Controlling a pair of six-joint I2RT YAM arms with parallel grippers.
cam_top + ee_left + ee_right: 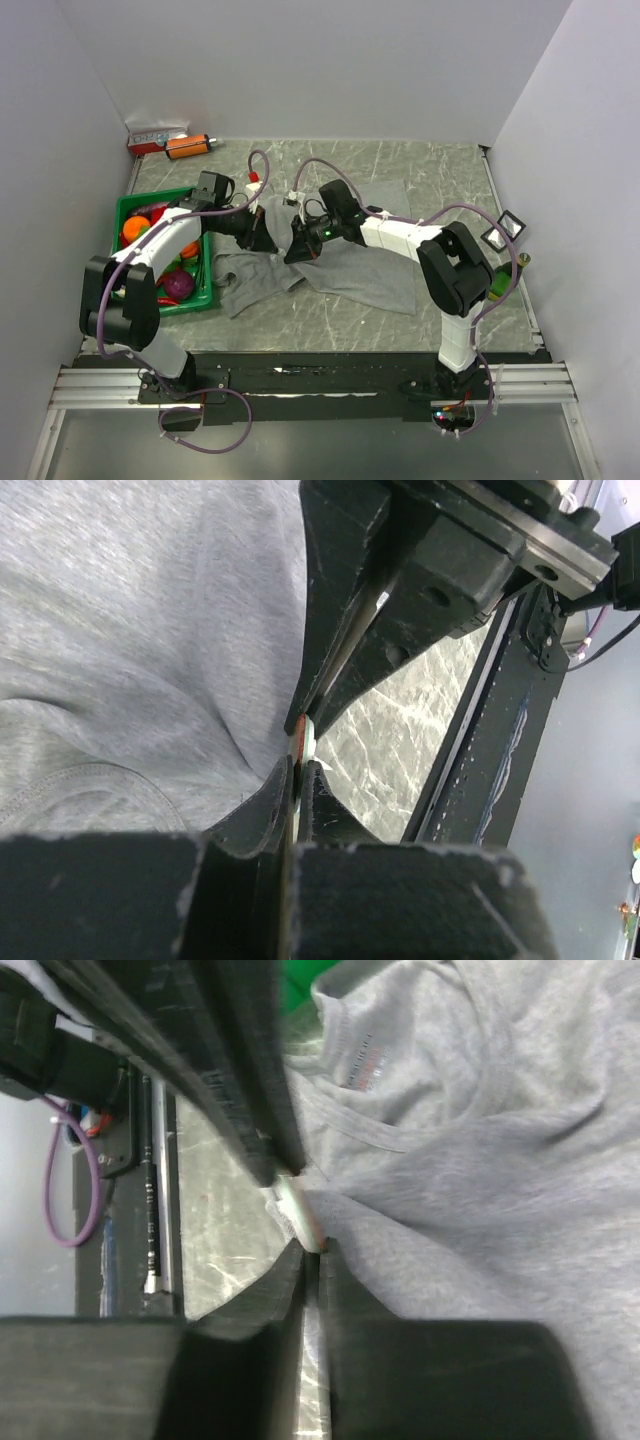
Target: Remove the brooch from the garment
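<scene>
Two grippers meet over the middle of the tabletop (pixel 450 180). The left gripper (pixel 298 780) is pressed together on one edge of the brooch (pixel 299 1210), and the right gripper (pixel 316 1258) pinches the opposite edge. Whether cloth is caught too, I cannot tell. To do this well, I think one side should hold steady while the other pulls slowly, so the grey garment (pixel 370 275) does not tear. The brooch is a thin whitish disc, seen edge-on, at a raised fold in the garment's left part.
</scene>
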